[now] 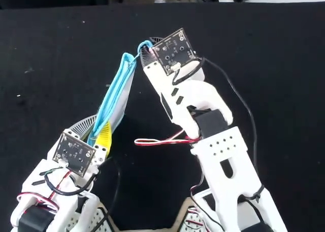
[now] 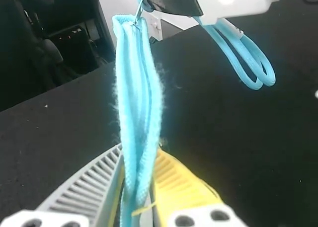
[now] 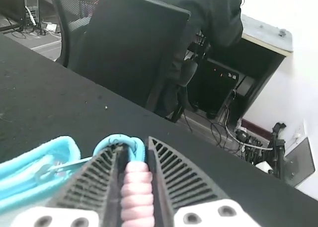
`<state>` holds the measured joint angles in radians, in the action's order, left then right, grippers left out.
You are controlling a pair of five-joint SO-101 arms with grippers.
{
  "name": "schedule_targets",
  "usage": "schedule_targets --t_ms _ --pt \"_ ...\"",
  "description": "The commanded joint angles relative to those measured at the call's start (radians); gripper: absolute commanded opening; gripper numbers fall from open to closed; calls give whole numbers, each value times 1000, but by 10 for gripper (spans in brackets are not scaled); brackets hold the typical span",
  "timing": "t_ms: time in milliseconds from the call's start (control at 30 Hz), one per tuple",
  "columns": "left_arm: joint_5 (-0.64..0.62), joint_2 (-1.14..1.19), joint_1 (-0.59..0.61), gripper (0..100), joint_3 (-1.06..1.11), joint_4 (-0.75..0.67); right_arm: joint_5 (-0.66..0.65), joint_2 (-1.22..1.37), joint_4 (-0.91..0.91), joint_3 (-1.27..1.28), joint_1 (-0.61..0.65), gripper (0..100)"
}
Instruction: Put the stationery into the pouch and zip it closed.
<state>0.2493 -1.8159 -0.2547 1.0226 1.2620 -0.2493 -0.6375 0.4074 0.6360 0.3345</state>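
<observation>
Light-blue fabric is stretching taut across the middle of the high view: the pouch (image 1: 117,92) is hanging as a narrow, edge-on strip between the two arms, above the black table (image 1: 51,64). The left gripper (image 1: 99,131) is clenching the pouch's near end, its grey finger (image 2: 84,192) pressing one side and its yellow finger (image 2: 179,187) the other, so the fabric is rising straight out from between them in the left wrist view (image 2: 136,113). At the far end, the right gripper (image 1: 146,50) is pinching the zipper pull (image 2: 139,13) at the pouch's top corner, and the black fingers (image 3: 174,182) are sitting nearly together. A blue cord loop (image 2: 248,63) is dangling from that gripper on the side away from the pouch, well clear of the table. In the right wrist view the same blue cord (image 3: 119,140) is curling round the fingertips, and the pouch's fuzzy edge (image 3: 35,162) is lying just beside them. A pink ridged piece (image 3: 136,187) is sitting between the right gripper's fingers; what it is cannot be told. How far the zip is drawn along the pouch cannot be told either.
</observation>
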Motion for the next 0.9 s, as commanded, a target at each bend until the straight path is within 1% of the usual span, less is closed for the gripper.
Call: schedule_targets --t_ms 0,133,200,433,533,600,633,733,800,867 --pt "5 9 -4 29 -13 48 6 1 110 -76 0 32" --pt "5 9 -2 29 -13 48 6 -59 288 -130 100 144" --pt "5 9 -2 29 -13 48 6 -101 353 -156 157 175" --pt "5 9 -2 29 -16 46 6 -246 543 -182 315 158" --pt "5 9 5 29 -16 46 6 -314 631 -182 344 158" --pt "5 9 7 29 -16 46 5 -361 666 -179 324 158" --pt "5 9 8 29 -19 46 0 -383 683 -176 295 158" --pt "2 9 35 29 -44 25 -2 -437 736 -148 166 156" --pt "0 9 110 29 -50 -51 2 -473 755 -102 91 139" --pt "-2 11 211 29 -41 -155 -2 -519 756 -30 32 102"
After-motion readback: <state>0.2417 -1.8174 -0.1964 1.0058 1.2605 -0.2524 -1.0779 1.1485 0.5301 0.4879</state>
